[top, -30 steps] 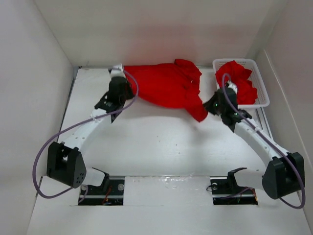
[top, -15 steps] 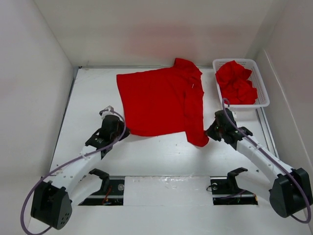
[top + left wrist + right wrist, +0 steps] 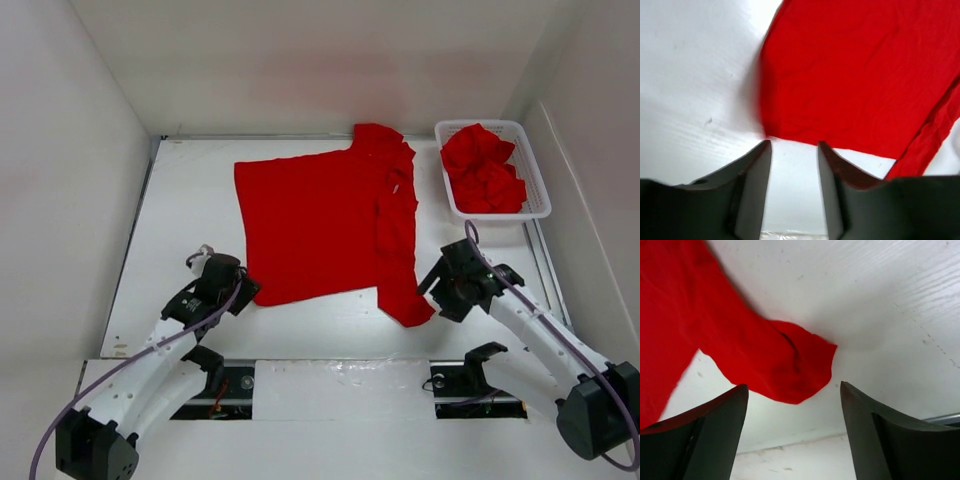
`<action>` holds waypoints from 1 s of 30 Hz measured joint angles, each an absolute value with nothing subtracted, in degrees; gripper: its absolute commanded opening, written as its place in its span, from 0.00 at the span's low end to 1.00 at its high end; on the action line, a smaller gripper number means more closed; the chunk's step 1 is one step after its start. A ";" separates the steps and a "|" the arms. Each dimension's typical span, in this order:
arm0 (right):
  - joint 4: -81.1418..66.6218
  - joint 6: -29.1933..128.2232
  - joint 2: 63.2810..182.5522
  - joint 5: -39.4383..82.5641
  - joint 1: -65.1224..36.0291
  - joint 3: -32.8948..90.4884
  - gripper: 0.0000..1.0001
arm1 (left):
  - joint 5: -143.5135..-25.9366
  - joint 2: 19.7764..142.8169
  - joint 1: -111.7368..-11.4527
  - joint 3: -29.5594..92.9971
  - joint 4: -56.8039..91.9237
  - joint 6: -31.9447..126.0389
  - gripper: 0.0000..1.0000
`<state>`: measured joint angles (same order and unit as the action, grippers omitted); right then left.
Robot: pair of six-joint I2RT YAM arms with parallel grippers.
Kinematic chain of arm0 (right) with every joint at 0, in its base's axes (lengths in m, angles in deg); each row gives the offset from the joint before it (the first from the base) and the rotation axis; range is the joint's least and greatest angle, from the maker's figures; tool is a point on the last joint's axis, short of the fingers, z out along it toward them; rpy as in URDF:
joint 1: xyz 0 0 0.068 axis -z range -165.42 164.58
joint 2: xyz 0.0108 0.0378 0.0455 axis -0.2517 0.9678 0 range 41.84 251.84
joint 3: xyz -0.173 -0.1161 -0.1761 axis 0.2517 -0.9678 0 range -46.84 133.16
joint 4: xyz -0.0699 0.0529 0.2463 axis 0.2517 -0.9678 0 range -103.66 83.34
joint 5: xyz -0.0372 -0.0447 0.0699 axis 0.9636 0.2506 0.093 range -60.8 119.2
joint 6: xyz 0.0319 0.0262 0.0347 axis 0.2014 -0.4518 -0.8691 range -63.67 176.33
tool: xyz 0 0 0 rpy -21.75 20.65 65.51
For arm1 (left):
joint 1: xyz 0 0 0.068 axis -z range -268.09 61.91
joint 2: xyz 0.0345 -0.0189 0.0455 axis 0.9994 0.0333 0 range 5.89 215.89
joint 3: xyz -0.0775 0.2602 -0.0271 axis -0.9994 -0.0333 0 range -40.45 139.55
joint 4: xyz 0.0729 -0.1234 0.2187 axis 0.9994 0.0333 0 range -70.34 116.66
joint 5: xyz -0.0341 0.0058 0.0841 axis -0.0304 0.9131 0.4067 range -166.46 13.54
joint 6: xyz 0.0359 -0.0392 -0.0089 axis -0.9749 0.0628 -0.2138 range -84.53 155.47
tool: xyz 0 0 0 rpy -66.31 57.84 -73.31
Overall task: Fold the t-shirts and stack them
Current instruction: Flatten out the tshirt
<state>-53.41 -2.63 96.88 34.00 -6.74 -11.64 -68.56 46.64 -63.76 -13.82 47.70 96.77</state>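
Note:
A bright red t-shirt lies spread flat on the white table, its right side bunched into a long fold down to a near corner. My left gripper sits just off the shirt's near-left corner, open, with only bare table between its fingers. Beside the bunched near-right corner my right gripper stands wide open and empty, the cloth lying just beyond its fingertips. More red t-shirts are piled in the basket.
A white mesh basket stands at the back right of the table. White walls close in the left, back and right sides. A metal rail with the arm mounts runs along the table's near edge.
Both arms pulled the shirt from the back toward the near edge and spread it flat. Both grippers then opened and let go of its near corners.

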 measured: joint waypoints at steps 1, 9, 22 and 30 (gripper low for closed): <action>-54.50 -3.07 96.16 34.09 -6.81 -11.53 0.86 | -69.13 46.23 -63.69 -13.82 48.85 97.71 0.98; -56.51 0.43 97.65 38.74 -11.27 -1.43 1.00 | -68.32 40.06 -63.69 -11.50 55.00 101.49 0.99; -49.76 11.42 148.90 61.96 -24.77 38.31 0.98 | -63.60 83.71 -65.57 16.96 32.70 88.00 0.99; -49.38 15.05 156.31 58.35 -17.06 39.86 0.98 | -67.54 99.45 -66.53 19.32 26.93 84.31 0.99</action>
